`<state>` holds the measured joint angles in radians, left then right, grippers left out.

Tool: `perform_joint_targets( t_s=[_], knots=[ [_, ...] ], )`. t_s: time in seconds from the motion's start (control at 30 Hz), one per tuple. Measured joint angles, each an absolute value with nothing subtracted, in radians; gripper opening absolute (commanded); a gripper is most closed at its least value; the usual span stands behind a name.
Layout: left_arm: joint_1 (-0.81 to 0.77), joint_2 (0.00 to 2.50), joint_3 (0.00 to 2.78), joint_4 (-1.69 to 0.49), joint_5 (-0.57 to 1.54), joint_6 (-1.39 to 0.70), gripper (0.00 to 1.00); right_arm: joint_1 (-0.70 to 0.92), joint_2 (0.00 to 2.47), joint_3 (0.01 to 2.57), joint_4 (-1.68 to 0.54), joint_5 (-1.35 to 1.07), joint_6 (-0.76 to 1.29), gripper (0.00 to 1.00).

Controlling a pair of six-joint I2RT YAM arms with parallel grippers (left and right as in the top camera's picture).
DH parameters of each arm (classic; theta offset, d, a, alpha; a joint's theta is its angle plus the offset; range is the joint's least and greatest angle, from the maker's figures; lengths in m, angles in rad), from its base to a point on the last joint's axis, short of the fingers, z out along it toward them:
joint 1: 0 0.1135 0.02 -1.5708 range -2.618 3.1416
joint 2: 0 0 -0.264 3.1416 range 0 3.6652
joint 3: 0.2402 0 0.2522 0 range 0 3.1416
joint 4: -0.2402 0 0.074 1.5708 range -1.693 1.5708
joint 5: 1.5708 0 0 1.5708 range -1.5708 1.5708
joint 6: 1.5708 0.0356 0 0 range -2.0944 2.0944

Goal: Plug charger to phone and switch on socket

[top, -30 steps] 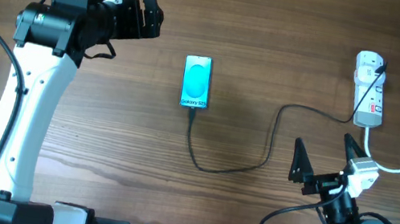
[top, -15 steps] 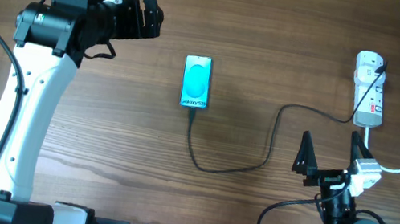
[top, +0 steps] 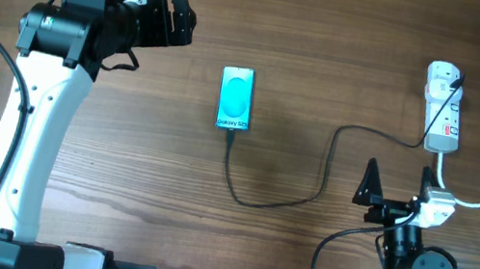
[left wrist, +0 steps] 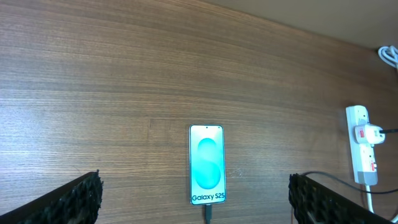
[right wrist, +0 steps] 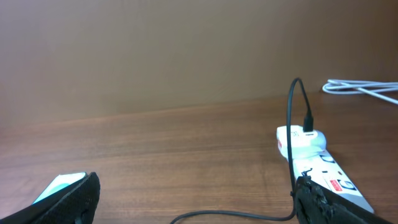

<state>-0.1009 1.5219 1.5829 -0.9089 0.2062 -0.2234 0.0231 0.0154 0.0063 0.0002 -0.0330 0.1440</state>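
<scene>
Socket [top: 443, 108] sits far right on the bench [top: 332, 52], long axis running near-to-far, just beyond the right gripper [top: 397, 188], which is spread wide, holding nothing. Left gripper [top: 183, 22], released too, hangs well away, left of the phone [top: 235, 99].

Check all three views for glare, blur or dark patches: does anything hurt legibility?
Overhead: even light, sharp; the phone screen glows bright but not blown out. Left wrist: crisp, its Galaxy lettering reads; the left fingers are dark at the bottom corners. Right wrist: dimmer, the socket clear, the phone only a sliver by the dark right fingers.
</scene>
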Motion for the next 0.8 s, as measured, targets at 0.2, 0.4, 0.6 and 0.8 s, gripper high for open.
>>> perform_joint_targets(
  t_s=[0.2,0.4,0.6,0.8],
  knots=[
    [-0.101,1.522,1.583,-0.909,0.206,-0.223,1.0,0.023,0.015,0.006,0.0,-0.02,0.116,1.0],
    [-0.101,1.522,1.583,-0.909,0.206,-0.223,1.0,0.023,0.015,0.006,-0.001,-0.021,0.026,1.0],
    [-0.101,1.522,1.583,-0.909,0.206,-0.223,1.0,0.018,0.015,0.006,-0.001,-0.021,-0.007,1.0],
    [-0.101,1.522,1.583,-0.909,0.206,-0.223,1.0,0.016,0.015,0.006,0.0,-0.021,-0.021,1.0]
  ],
)
